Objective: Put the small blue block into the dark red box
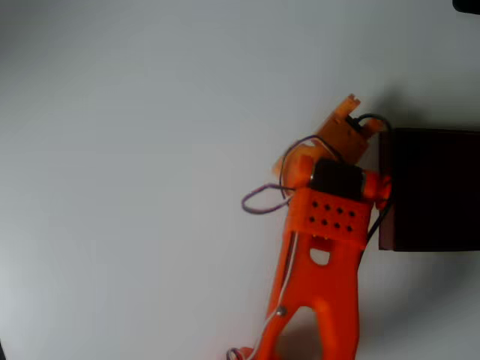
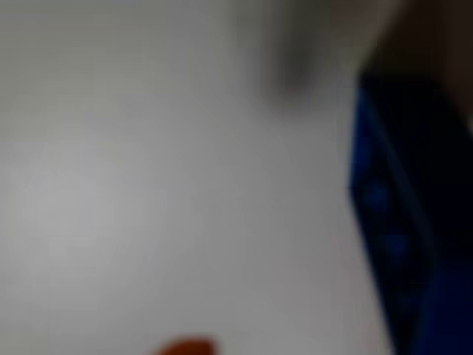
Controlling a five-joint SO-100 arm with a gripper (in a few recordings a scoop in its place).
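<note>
On a plain white table, seen from overhead, an orange robot arm reaches up from the six o'clock edge toward the centre right. Its gripper points toward one o'clock and sits just beside the near corner of the dark red box. That box lies at three o'clock, running off the picture's edge, with thin maroon walls and a nearly black inside. Thin cables loop out from the wrist toward nine o'clock.

From above, the arm's own body covers the fingertips, so I cannot tell whether the jaws are spread or pressed together.

Close against the wrist camera, at three o'clock and heavily blurred, sits a large bright blue shape. This is most likely the small blue block, lying very near the lens. It seems to be held in or right against the gripper, though the blur leaves that unsure. Such a position would suit carrying the block toward the box.

An orange smudge at six o'clock in that view is probably a fingertip.

For room to move, the table is bare from seven round to twelve o'clock. The tight spot is the box wall beside the gripper. I judge the arm would need to rise above that rim and swing toward three o'clock before letting go.
</note>
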